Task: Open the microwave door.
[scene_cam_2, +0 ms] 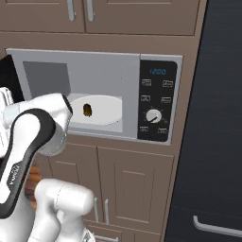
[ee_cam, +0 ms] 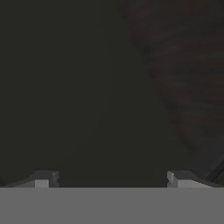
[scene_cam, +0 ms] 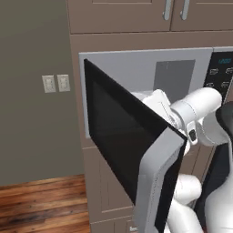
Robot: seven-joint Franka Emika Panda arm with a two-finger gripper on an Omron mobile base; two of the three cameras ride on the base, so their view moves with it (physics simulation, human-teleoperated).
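On microwave (scene_cam_2: 94, 71) panel, clock reads 12:00 (scene_cam_2: 158, 72)

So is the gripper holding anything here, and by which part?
Nothing is held. The gripper has its jaws spread wide, facing the inner side of the swung-open microwave door, with nothing between them.

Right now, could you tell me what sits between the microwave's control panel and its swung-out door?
In the right base view, the open cavity with the white turntable carrying a small brown item lies between the control panel and the microwave door.
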